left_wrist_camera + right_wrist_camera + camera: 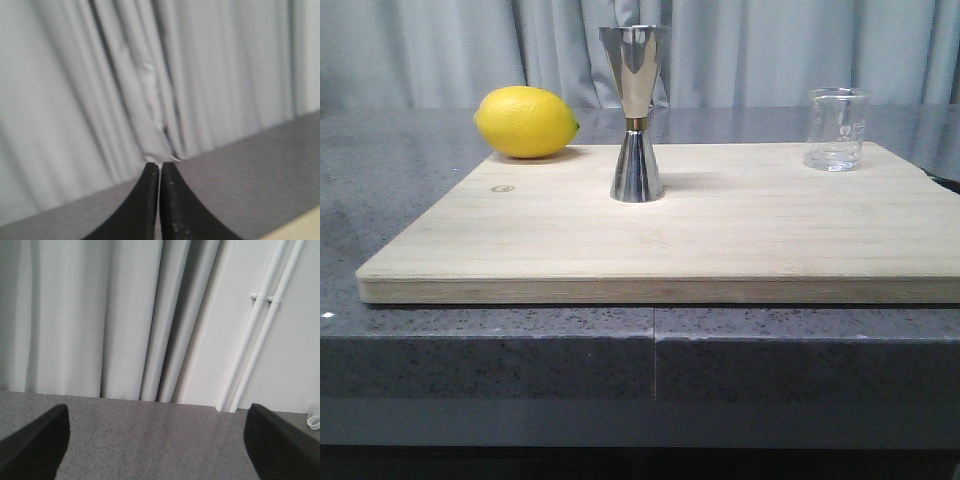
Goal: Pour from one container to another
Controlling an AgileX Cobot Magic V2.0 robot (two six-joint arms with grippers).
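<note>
the left tool (159, 172) has its two black fingers (145, 200) pressed together tip to tip with nothing between them; ahead of it lie only the grey table (260, 170) and the pale curtain (75, 100), and a corner of the wooden board (305, 227) shows to one side; the right tool (157, 440) is spread wide, its fingers (37, 442) at opposite edges of its view, nothing held; beyond it are bare table, curtain folds and two white pipes (260, 325) on the wall; neither tool shows in the front view, so both are well apart from the task's things; there the steel jigger (636, 112) stands upright near the middle of the board (720, 240); the glass beaker (836, 129) stands upright at the board's far right corner, well apart from the jigger; a lemon (525, 122) lies at the far left edge.
</note>
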